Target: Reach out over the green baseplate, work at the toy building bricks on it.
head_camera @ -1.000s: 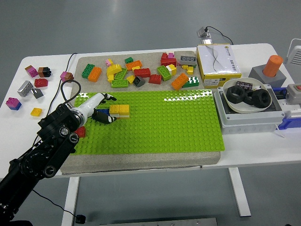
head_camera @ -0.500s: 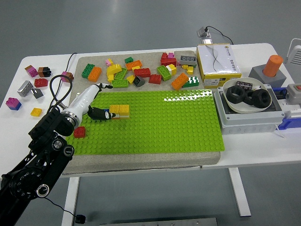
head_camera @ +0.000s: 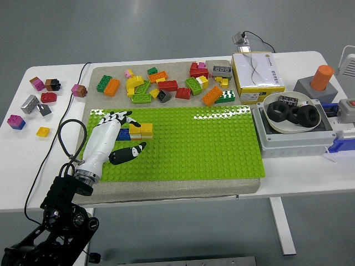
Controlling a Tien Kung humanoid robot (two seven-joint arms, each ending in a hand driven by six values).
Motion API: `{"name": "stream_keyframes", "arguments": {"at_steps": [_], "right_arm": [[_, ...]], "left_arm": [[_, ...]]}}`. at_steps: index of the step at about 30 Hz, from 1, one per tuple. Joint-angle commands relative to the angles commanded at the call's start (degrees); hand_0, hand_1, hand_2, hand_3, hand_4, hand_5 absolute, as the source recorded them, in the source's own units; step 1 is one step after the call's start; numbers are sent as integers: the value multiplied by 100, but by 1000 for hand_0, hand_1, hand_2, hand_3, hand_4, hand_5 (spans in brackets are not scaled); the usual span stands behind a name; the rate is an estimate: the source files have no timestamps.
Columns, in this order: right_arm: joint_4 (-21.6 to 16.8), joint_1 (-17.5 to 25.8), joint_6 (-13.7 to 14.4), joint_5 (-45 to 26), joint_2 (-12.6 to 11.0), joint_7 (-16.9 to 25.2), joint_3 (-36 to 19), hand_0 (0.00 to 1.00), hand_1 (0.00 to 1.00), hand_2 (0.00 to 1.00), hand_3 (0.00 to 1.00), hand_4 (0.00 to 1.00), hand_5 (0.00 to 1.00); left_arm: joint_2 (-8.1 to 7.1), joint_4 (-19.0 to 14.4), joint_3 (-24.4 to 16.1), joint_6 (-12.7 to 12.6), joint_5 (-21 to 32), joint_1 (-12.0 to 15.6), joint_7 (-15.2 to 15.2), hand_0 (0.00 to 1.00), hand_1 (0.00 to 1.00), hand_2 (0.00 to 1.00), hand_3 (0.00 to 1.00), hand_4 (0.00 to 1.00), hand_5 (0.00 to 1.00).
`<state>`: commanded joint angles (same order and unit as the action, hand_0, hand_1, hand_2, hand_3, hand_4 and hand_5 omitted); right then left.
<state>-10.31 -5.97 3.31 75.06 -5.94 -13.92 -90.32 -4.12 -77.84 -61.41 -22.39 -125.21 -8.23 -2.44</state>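
Observation:
The green baseplate (head_camera: 194, 144) lies on a grey mat in the middle of the table. On its left part sit two yellow bricks (head_camera: 142, 130) side by side, with a small blue brick (head_camera: 124, 133) touching their left end. My left hand (head_camera: 128, 133) reaches in from the lower left and hovers over that corner. It is open, with the fingers (head_camera: 118, 117) spread above the blue brick and the thumb (head_camera: 131, 150) pointing right below it. It holds nothing. The right hand is out of view.
Several loose bricks (head_camera: 166, 83) lie on the mat behind the baseplate, and a few more (head_camera: 39, 100) on the table at far left. At the right stand a yellow-white box (head_camera: 256, 75), a bowl of black tyres (head_camera: 291, 113) and an orange cylinder (head_camera: 321, 76).
My left arm has drawn back toward the near edge. The hand has opened flat over the plate's left corner. A blue brick now shows beside the yellow ones, and the red brick is covered.

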Motion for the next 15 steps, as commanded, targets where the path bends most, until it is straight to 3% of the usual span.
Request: {"name": "stream_keyframes", "arguments": {"at_steps": [4, 5, 6, 10, 11, 15], "right_arm": [[0, -3, -1, 3, 0, -5, 1, 586, 577, 636, 645, 659, 753], [0, -4, -1, 2, 1, -7, 3, 590, 578, 637, 646, 658, 753], [0, -5, -1, 2, 1, -8, 3, 590, 578, 637, 646, 658, 753], [0, -22, -2, 20, 0, -2, -3, 590, 578, 637, 646, 658, 753], [0, -24, -2, 17, -1, -3, -2, 590, 578, 637, 647, 658, 752], [0, -33, -2, -3, -6, -9, 7, 590, 578, 637, 647, 658, 752]], "left_arm": [[17, 118, -11, -482, -190, -65, -187, 998, 958, 924, 580, 805, 483], [20, 173, -22, -549, -243, -105, -286, 998, 994, 971, 649, 876, 808], [21, 217, -28, -562, -278, -136, -358, 998, 994, 971, 649, 876, 808], [34, 475, -30, -357, -383, -287, -727, 998, 994, 971, 649, 876, 808], [37, 532, -16, -296, -392, -318, -798, 998, 998, 998, 706, 886, 907], [57, 754, 111, -113, -469, -447, -1048, 998, 998, 998, 706, 886, 907]]}}
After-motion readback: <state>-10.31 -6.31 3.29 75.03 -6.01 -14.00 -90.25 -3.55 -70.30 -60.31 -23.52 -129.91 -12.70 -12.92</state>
